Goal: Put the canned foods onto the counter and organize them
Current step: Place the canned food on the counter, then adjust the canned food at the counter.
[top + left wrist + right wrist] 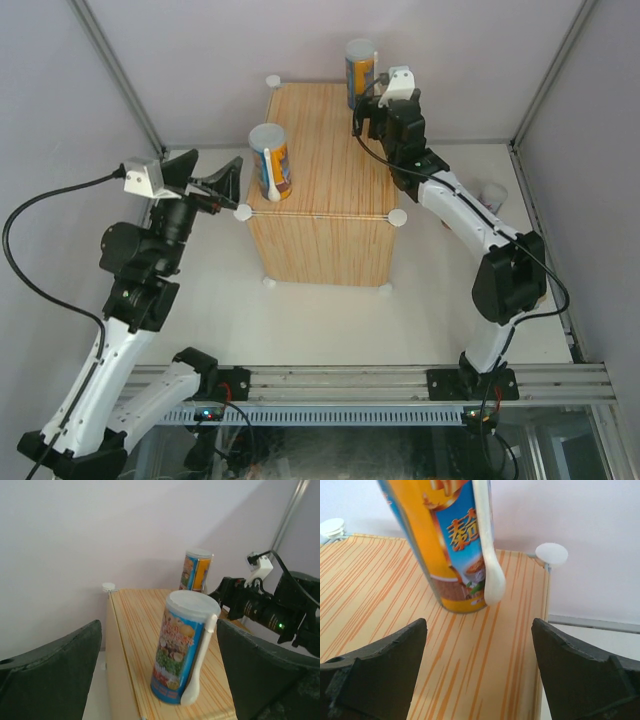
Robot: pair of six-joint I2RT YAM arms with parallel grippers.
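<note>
The counter (325,200) is a light wood-grain box in the middle of the table. Two tall blue-orange canned foods with white spoons stand upright on it. One (270,160) is at the front left corner, the other (359,70) at the back right. My left gripper (218,182) hovers open just left of the front can (182,650), its fingers apart from it. My right gripper (364,115) is open just in front of the back can (445,545), which stands beyond the fingertips (415,635); only bare counter top (480,670) lies between them.
White round knobs mark the counter's corners (397,217) (243,212) (551,553) (108,586). White walls close in the back and sides. A small pale round object (493,191) shows on the table by the right forearm. The right arm's wrist (265,612) appears beside the back can.
</note>
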